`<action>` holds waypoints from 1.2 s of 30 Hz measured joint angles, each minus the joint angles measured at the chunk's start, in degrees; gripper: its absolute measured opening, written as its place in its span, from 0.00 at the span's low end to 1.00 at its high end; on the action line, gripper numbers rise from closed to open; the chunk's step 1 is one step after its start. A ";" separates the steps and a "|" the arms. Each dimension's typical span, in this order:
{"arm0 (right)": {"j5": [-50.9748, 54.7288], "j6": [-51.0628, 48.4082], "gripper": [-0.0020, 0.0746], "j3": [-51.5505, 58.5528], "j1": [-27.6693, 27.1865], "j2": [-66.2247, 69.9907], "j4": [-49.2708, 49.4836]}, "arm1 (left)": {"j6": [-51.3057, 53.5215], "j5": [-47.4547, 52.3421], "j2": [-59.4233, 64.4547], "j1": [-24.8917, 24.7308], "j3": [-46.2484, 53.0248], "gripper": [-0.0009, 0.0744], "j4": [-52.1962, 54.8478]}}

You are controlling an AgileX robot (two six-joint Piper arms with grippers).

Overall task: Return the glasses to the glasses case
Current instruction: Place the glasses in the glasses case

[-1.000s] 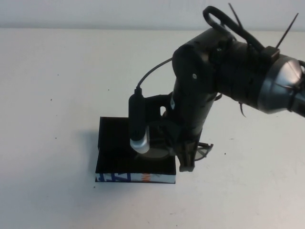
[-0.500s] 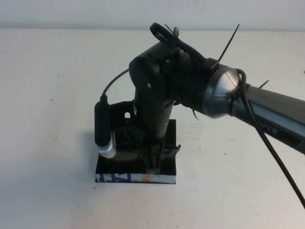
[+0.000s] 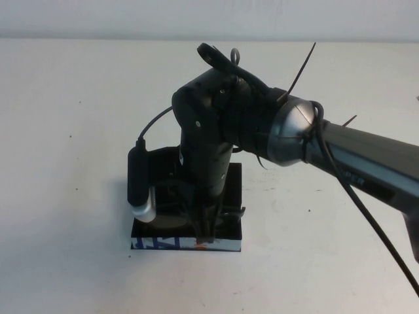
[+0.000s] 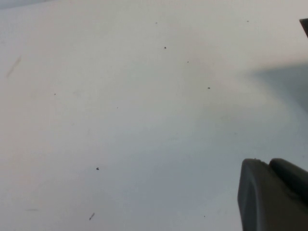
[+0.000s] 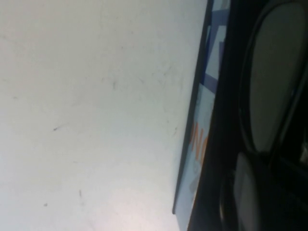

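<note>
Sitting nearest the camera in the high view, the glasses case (image 3: 186, 243) lies on the white table (image 3: 65, 163), its white front strip with blue and orange marks facing the robot. The lid stands open toward the far side, leaving the black interior exposed.

Directly above the case, the right gripper (image 3: 204, 232) points down into the open box near its front wall, close to the middle of the strip. Its fingers are drawn tightly together on the glasses (image 3: 229, 214). Part of the dark frame shows just to the right of the gripper, inside the case. In the right wrist view, one lens of the glasses (image 5: 274, 82), with its thick dark rim, lies over the black lining, just behind the printed strip of the case (image 5: 204, 120).

A small camera with a silver tip hangs beside the gripper, over the left half of the case. Behind it, the right arm rises and stretches away to the right edge of the view.

The left gripper (image 4: 274, 195) appears only in its own wrist view, as a dark shape hovering over bare table; its fingers are closed.
</note>
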 joint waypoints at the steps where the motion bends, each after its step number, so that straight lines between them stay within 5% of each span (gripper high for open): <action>1: 0.00 0.26 0.03 0.00 0.00 -0.01 0.00 | 0.00 0.00 0.00 0.00 0.00 0.01 0.00; 36: -0.17 1.50 0.03 -1.07 0.00 4.12 1.91 | 0.00 0.00 0.00 0.00 0.00 0.01 0.00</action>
